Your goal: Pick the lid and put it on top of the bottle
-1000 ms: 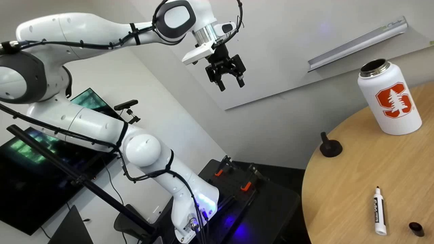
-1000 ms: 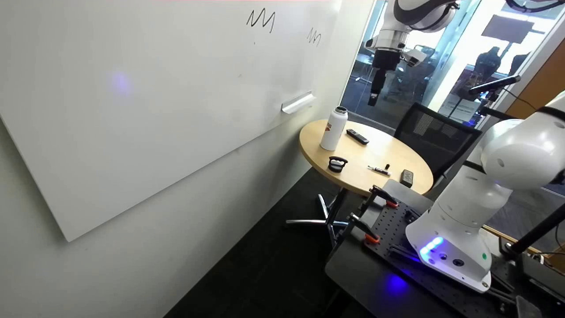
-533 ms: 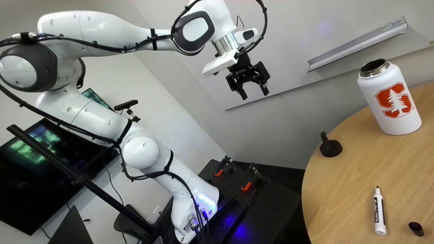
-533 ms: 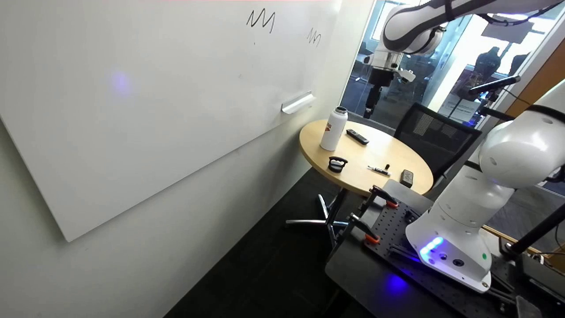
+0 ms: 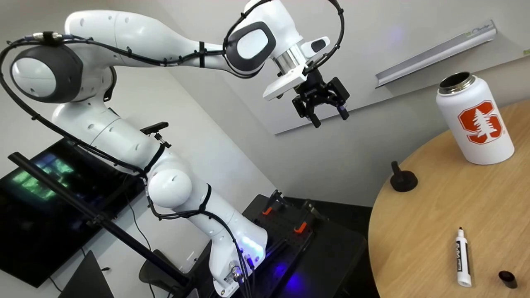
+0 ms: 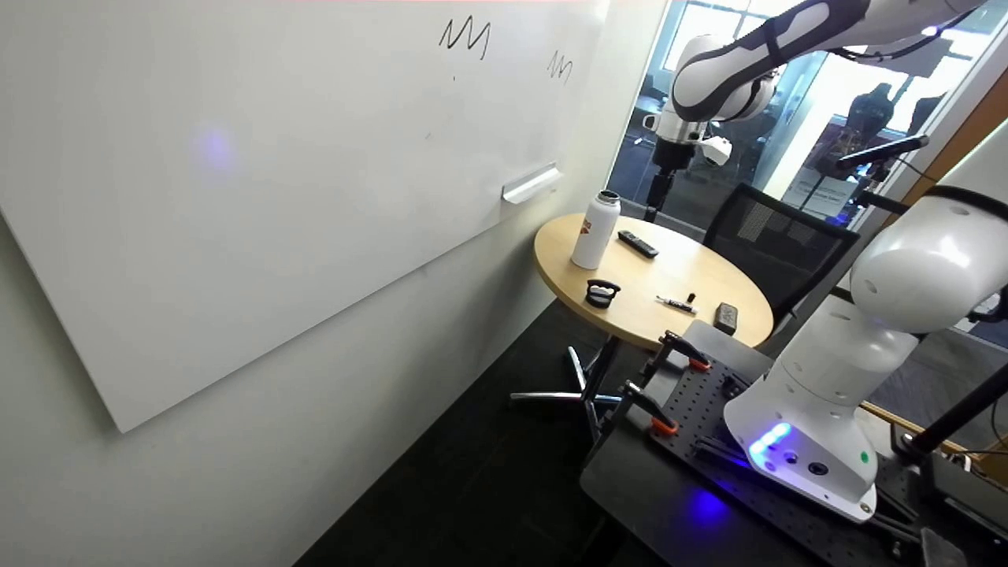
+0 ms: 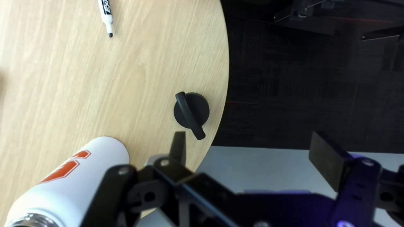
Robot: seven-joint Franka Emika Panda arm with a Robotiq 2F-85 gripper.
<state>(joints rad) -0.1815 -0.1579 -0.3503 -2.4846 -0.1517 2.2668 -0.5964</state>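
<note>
The lid (image 5: 403, 181), a black round cap with a handle on top, lies on the round wooden table (image 5: 418, 244) close to its edge. It also shows in an exterior view (image 6: 600, 295) and in the wrist view (image 7: 199, 108). The white bottle (image 5: 472, 118) with a red logo stands upright with its mouth open, also in an exterior view (image 6: 596, 232) and at the wrist view's lower left (image 7: 75, 183). My gripper (image 5: 330, 118) is open and empty, well above table height and apart from both. In the wrist view (image 7: 247, 138) the lid lies just beyond the left finger's tip.
A white marker (image 5: 463, 258) and its black cap (image 5: 508, 279) lie on the table. A remote (image 6: 638, 244) and a dark block (image 6: 725, 317) are there too. A whiteboard wall (image 6: 315, 173) runs beside the table, and a chair (image 6: 776, 244) stands behind it.
The arm has reached out and down, bringing the open gripper nearer to the table and bottle. The lid, bottle and marker have not moved.
</note>
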